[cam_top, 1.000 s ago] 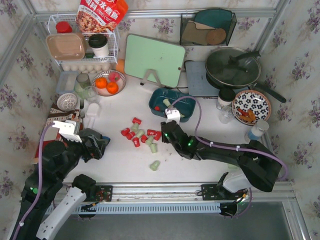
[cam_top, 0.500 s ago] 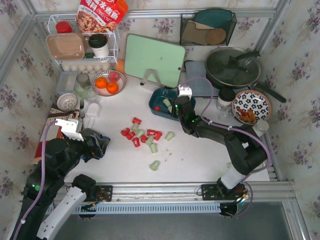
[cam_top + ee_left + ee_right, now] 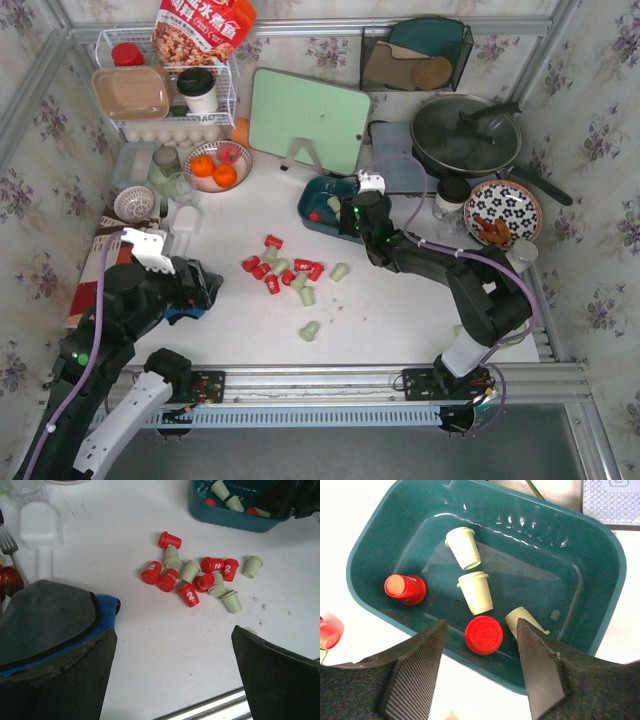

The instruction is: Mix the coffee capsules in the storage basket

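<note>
The teal storage basket (image 3: 322, 198) (image 3: 600, 570) stands mid-table and holds two red and three pale green capsules. In the right wrist view a red capsule (image 3: 483, 634) lies just below my open, empty right gripper (image 3: 482, 645), which hovers over the basket's near wall (image 3: 352, 215). A cluster of red and green capsules (image 3: 285, 272) (image 3: 197, 577) lies loose on the table in front of the basket. One green capsule (image 3: 310, 330) lies apart, nearer the front edge. My left gripper (image 3: 200, 285) (image 3: 172, 675) is open and empty, high at the left, well clear of the cluster.
A grey and blue cloth (image 3: 50, 615) lies under the left gripper. A white scoop (image 3: 40, 530) and fork lie at the left. A fruit bowl (image 3: 217, 165), white wire rack (image 3: 165, 95), green cutting board (image 3: 308, 118), pan (image 3: 466, 133) and patterned plate (image 3: 503, 213) ring the back and right.
My right gripper swung from the loose cluster up to the basket and now hovers open above it. A green capsule now lies right of the cluster. My left gripper shifted slightly.
</note>
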